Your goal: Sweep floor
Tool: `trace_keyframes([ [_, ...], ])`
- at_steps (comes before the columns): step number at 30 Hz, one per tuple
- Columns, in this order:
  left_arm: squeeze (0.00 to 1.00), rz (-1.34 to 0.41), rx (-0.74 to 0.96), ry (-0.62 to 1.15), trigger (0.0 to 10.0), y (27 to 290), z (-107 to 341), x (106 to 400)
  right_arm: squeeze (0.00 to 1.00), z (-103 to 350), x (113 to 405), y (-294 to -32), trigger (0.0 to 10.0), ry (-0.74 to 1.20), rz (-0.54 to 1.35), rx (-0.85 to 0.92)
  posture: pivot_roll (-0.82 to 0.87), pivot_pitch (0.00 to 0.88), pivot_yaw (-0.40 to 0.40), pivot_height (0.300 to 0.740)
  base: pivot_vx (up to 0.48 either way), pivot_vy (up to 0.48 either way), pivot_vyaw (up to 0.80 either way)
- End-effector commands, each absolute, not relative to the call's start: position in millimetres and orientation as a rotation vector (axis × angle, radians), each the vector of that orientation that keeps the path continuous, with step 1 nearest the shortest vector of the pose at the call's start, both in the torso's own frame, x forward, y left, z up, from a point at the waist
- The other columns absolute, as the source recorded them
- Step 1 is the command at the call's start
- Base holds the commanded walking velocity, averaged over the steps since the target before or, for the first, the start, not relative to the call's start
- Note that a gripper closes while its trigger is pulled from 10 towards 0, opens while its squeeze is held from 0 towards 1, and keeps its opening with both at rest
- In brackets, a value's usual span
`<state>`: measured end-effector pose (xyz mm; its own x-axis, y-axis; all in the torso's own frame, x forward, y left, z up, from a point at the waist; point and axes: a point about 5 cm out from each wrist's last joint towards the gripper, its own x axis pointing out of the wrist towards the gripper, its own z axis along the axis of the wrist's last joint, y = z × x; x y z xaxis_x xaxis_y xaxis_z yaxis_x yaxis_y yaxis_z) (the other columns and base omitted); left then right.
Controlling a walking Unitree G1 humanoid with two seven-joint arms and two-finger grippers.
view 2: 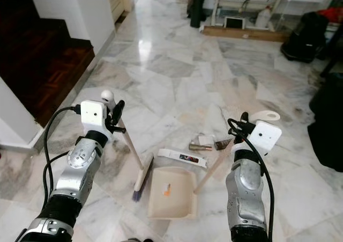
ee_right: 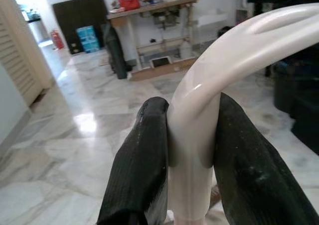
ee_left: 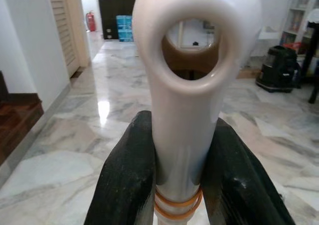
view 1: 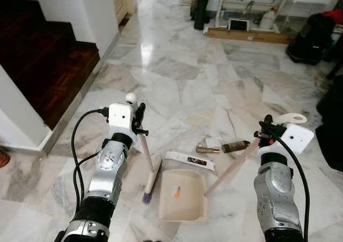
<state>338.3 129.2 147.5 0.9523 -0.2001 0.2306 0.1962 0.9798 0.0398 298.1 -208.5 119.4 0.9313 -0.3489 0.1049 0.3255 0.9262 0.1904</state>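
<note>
Left hand [view 1: 140, 116] clamped on broom [view 1: 149, 169] handle top; right hand [view 1: 266, 130] clamped on dustpan [view 1: 182, 196] handle. Both light, rigid, smooth plastic; grip near ends risks slipping

Dark wooden stairs [view 1: 51, 60] at upper left, edged by a white wall [view 1: 94, 12]. Louvred door [ee_left: 62, 28] on the left of the hallway; red fire extinguisher [ee_left: 90, 22] and blue boxes [ee_left: 124, 28] at its far end. Black vacuum cleaner at upper right. Wooden table [ee_right: 149, 21] with clutter stands against the far wall, a long wooden board [view 1: 249, 35] at its foot.
</note>
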Motion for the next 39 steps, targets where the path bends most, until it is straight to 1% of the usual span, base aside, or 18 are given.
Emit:
trace_keyframes([
  [1,0.01,-0.203,0.022,-0.290,10.0,129.9,161.1,339.3,0.00,131.4,298.9,-208.8,10.0,-0.197,-0.345,0.186,0.04,0.091,-0.003,0.740,0.000,0.000,0.00],
  [8,0.09,-0.194,0.026,-0.290,10.0,132.2,160.3,338.4,0.00,130.2,298.7,-209.8,10.0,-0.186,-0.347,0.180,0.04,0.106,-0.010,0.740,0.260,0.000,0.00],
  [10,0.09,-0.193,0.026,-0.290,10.0,132.3,160.4,338.6,0.00,130.5,298.8,-209.9,10.0,-0.186,-0.347,0.177,0.04,0.106,-0.010,0.740,0.281,0.000,0.00],
  [11,0.12,-0.190,0.026,-0.294,10.0,132.6,161.8,339.3,0.00,132.1,299.0,-210.1,10.0,-0.192,-0.347,0.175,0.04,0.111,-0.010,0.740,0.289,0.000,0.00],
  [14,0.14,-0.188,0.027,-0.300,10.0,133.1,163.4,340.0,0.00,133.1,299.3,-210.3,10.0,-0.196,-0.348,0.175,0.04,0.113,-0.011,0.740,0.294,0.000,0.00],
  [20,0.16,-0.176,0.033,-0.301,10.0,137.9,164.0,341.3,0.00,132.1,300.2,-210.3,10.0,-0.185,-0.350,0.171,0.03,0.118,-0.010,0.740,0.297,0.000,0.00],
  [25,0.19,-0.168,0.038,-0.305,10.0,139.8,165.4,341.7,0.00,131.7,299.7,-211.9,10.0,-0.184,-0.356,0.175,0.04,0.129,-0.012,0.740,0.299,0.000,0.00],
  [39,0.22,-0.154,0.026,-0.322,10.0,141.2,171.1,344.6,0.00,134.7,300.9,-212.9,10.0,-0.193,-0.361,0.176,0.04,0.137,-0.013,0.740,0.301,0.000,0.00],
])
